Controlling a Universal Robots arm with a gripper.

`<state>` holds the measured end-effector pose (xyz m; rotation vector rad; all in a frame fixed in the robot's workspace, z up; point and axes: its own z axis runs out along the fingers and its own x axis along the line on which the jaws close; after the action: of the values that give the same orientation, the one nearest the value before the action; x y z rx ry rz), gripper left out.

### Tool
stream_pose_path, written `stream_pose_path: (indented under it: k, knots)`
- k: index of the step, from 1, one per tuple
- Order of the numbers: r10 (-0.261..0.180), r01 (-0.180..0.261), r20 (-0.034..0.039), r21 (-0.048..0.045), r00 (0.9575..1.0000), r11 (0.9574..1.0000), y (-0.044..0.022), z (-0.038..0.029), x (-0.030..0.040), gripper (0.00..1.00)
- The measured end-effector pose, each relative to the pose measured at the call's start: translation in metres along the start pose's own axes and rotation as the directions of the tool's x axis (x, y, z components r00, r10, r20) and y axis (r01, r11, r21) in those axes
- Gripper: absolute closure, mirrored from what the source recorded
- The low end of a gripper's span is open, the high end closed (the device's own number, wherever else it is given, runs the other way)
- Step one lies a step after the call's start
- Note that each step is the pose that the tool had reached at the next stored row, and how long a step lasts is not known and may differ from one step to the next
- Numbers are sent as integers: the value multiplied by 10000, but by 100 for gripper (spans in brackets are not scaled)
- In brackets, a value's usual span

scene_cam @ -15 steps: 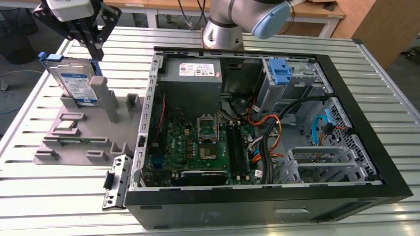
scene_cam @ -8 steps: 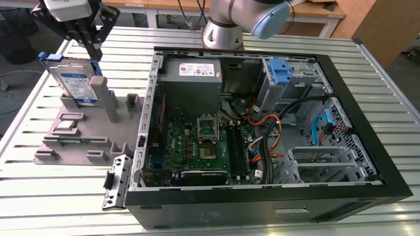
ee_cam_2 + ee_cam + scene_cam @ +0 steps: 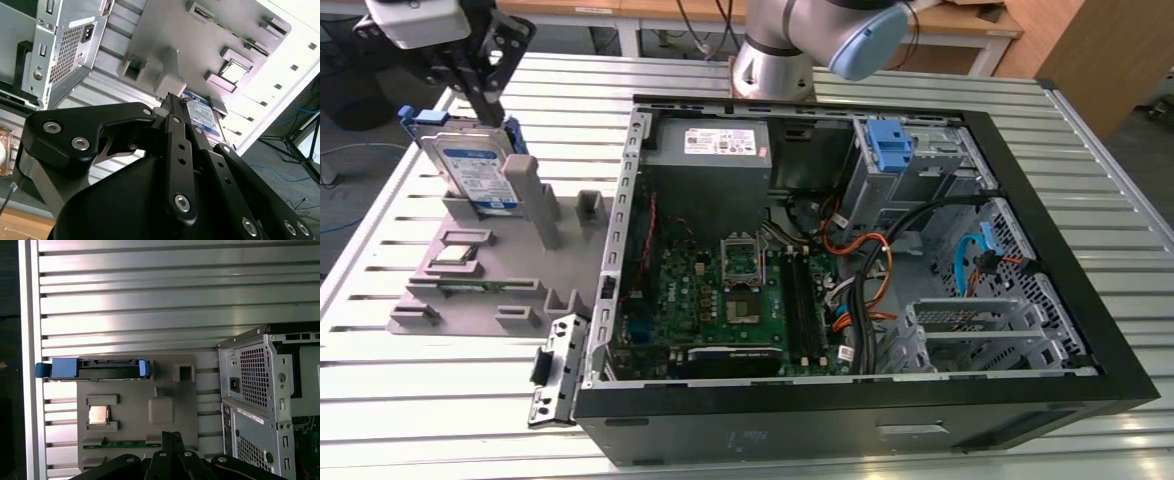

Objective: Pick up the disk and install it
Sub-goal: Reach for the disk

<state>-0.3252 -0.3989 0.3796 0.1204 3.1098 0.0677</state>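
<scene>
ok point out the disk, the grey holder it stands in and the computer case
disk (image 3: 470, 170): exterior view, on its labelled face.
grey holder (image 3: 500, 262): exterior view, on a bare patch of its base.
computer case (image 3: 854, 410): exterior view, on its black outer wall.

Your slatted aluminium table (image 3: 440, 420), grey parts fixture (image 3: 467, 300) lying on it at the exterior view's left, open black computer case (image 3: 854, 400) at that view's right, arm's base (image 3: 774, 70) at the far edge.

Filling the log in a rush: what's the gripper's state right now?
Gripper: closed, holding nothing, just above the upright disk.
</scene>
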Motion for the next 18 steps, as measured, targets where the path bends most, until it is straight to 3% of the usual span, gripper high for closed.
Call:
stream_pose_path:
  k: [9,18]
  knots:
    - [41,-41,3,1,10000,10000,52,94,293,89]
    - [69,-69,2,2,10000,10000,232,185,407,89]
